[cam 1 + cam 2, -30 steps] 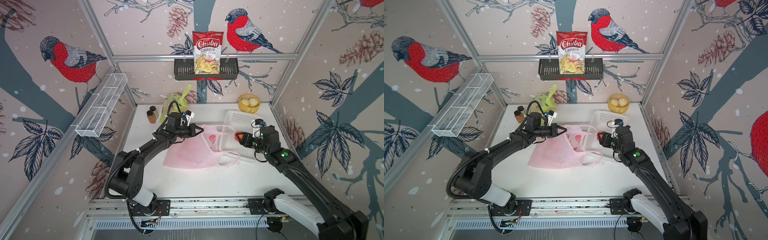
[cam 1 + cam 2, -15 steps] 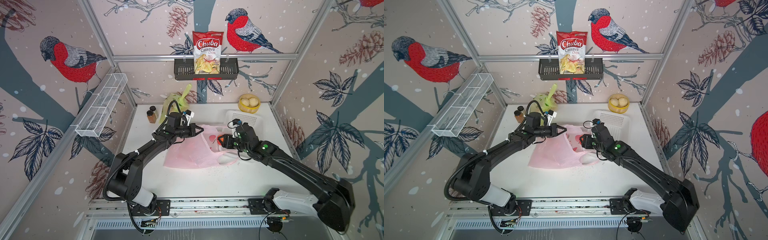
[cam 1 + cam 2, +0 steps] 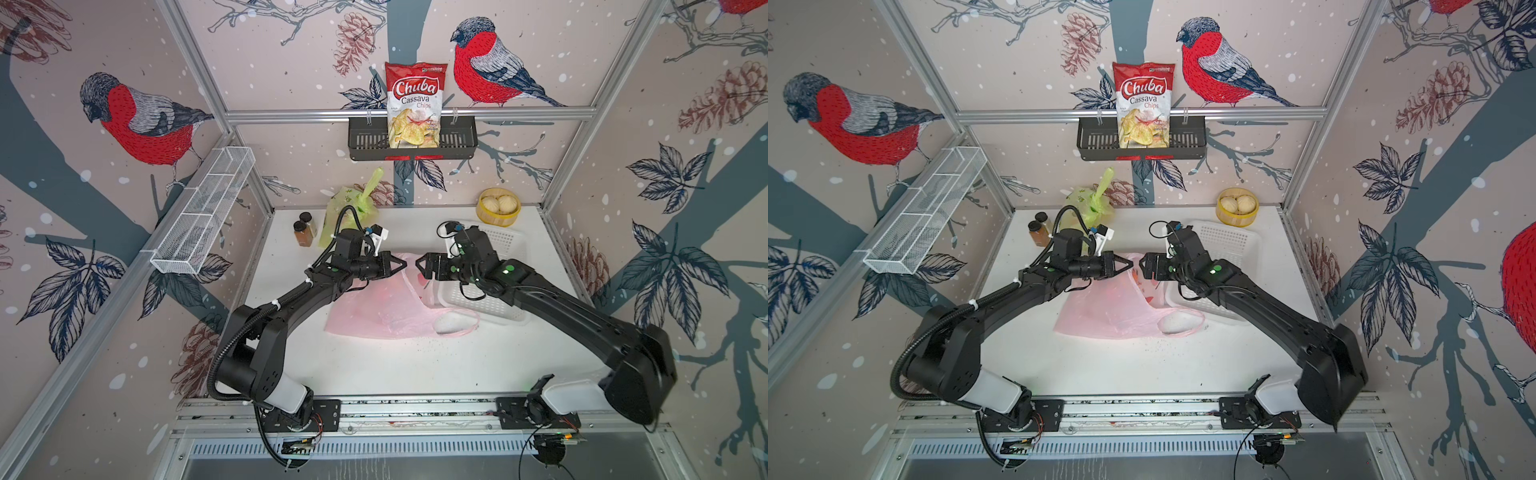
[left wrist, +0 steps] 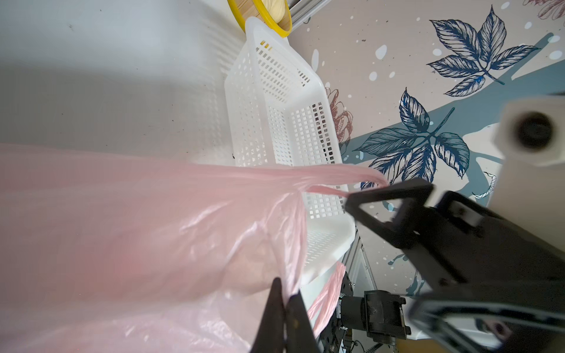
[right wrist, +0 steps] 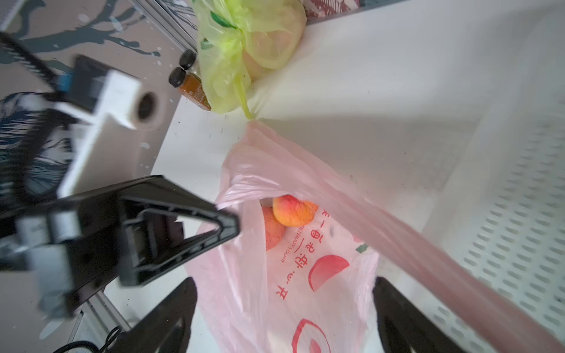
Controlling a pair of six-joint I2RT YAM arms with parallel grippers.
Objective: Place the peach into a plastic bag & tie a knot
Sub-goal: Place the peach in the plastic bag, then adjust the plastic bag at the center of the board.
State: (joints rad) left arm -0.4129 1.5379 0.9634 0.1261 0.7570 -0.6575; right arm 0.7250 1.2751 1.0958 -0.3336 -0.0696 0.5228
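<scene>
- Both top views look down from high at the front toward the back wall (image 3: pixel 291 166), far enough off to show the whole table (image 3: pixel 415 365); they overlap almost wholly.
- The left wrist view sits close behind the left gripper (image 4: pixel 286 295) and looks across the bag (image 4: pixel 137 229) to the basket (image 4: pixel 275 128).
- The right wrist view sits close behind the right gripper (image 5: pixel 281 287) and looks into the bag's mouth.
- Both wrist views share the bag and each other's gripper.

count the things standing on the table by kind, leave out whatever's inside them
plastic bags: 2 (pink bag, green bag)
spice bottles: 2
white basket: 1
yellow bowl: 1
total: 6
</scene>
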